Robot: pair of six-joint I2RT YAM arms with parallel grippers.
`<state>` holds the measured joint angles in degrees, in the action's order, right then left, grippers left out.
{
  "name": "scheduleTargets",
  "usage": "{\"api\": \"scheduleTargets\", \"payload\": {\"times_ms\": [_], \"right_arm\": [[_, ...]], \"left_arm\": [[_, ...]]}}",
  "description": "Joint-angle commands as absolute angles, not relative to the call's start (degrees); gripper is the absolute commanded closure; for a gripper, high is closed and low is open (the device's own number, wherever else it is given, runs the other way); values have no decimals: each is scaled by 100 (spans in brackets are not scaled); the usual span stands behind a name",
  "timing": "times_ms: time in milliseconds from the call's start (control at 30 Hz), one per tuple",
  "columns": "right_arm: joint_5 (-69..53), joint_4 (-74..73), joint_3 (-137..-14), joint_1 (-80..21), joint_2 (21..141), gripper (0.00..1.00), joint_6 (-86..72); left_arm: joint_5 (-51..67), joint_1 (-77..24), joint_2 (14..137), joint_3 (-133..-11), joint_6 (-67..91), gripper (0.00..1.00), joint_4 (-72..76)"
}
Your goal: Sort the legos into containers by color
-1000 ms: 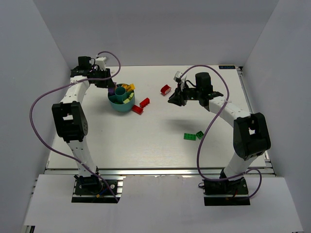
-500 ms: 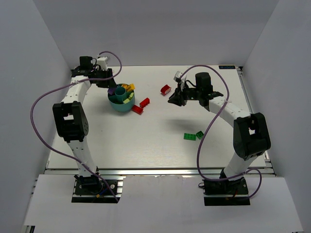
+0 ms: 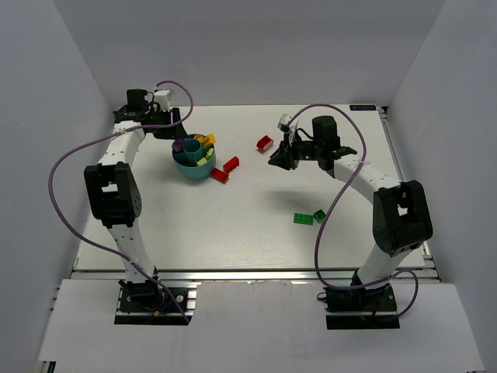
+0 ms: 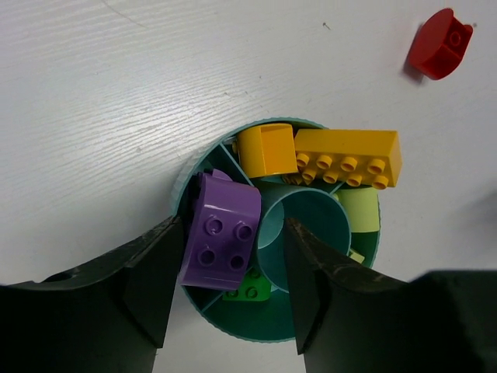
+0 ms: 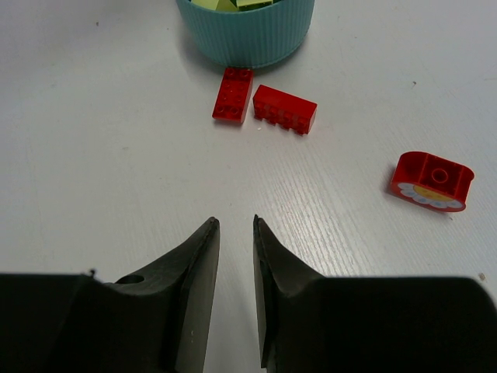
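Observation:
The round teal cup sits right under my left gripper, which is open. A purple lego lies tilted in a compartment between the parted fingers, held by neither. Two orange legos rest across the far compartments, and a green lego shows under the purple one. From above, the left gripper hangs over the cup's back left rim. My right gripper hovers over bare table, its jaws a narrow gap apart with nothing between. Two red legos lie in front of it beside the cup.
A curved red lego lies on the far side of my right gripper, seen from above as the curved red lego. A flat green plate and a green brick lie near the right arm's elbow. Purple cables loop over both arms.
My left gripper's jaws have spread apart and let the purple lego drop into the cup. The right arm has stayed still.

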<state>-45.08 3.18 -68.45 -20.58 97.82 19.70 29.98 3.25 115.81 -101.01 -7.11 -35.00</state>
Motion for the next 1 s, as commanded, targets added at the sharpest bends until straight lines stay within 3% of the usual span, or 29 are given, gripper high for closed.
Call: {"api": "scheduleTargets", "payload": {"times_ms": [0, 100, 200, 267, 300, 333, 433, 500, 600, 633, 700, 733, 767, 800, 900, 967], "right_arm": [[-4509, 475, -6811, -2013, 9448, 70, 1995], [-4500, 413, -6864, -2013, 9440, 69, 2048], [-4430, 255, -6952, -2013, 9431, 61, 2153], [-4307, 281, -6944, -2013, 9352, 33, 2389], [-4298, 290, -6935, -2004, 9282, 13, 2539], [-4324, 299, -6943, -2013, 9255, 11, 2932], [-4377, 290, -7048, -2004, 9246, 11, 3523], [-4674, -812, -7738, -1995, 9525, 11, 4539], [-5299, -3039, -8847, -1942, 10183, 24, 5728], [-5361, -3546, -9529, -1942, 10334, 39, 5887], [-5300, -4643, -10070, -1969, 10755, 60, 6064], [-5100, -4945, -10412, -1986, 10853, 77, 6143], [-4950, -5192, -10476, -2021, 10907, 81, 6213], [-4800, -5342, -10450, -2039, 10890, 83, 6292], [-4229, -5301, -9758, -2065, 10462, 57, 6442], [-3921, -5221, -9084, -2065, 10170, 42, 7002]], "left_arm": [[2953, 325, 11216, -10415, -405, 34, -3173], [2866, 360, 11013, -10380, -97, 27, -2875], [2646, 430, 10645, -10179, 342, 18, -2488], [2427, 483, 10241, -9924, 842, 2, -1999], [2426, 570, 10083, -9549, 1018, 2, -1812], [2365, 623, 9768, -9336, 1463, 2, -1419], [2189, 773, 9344, -8571, 2360, 2, -1029], [2110, 887, 9027, -8333, 2644, 2, -1089], [2101, 1054, 8607, -7894, 2935, 2, -1441], [2144, 1098, 8474, -7562, 3023, 2, -1485], [2145, 1256, 7984, -7174, 3041, 2, -1582], [2110, 1335, 7798, -6737, 3085, 2, -1591], [2048, 1519, 7604, -6524, 3128, 2, -1617], [1961, 1599, 7263, -6321, 3164, 2, -1669], [1574, 1661, 6962, -5863, 3173, 10, -2039], [1801, 1661, 6759, -5635, 3243, 22, -1916]]}}
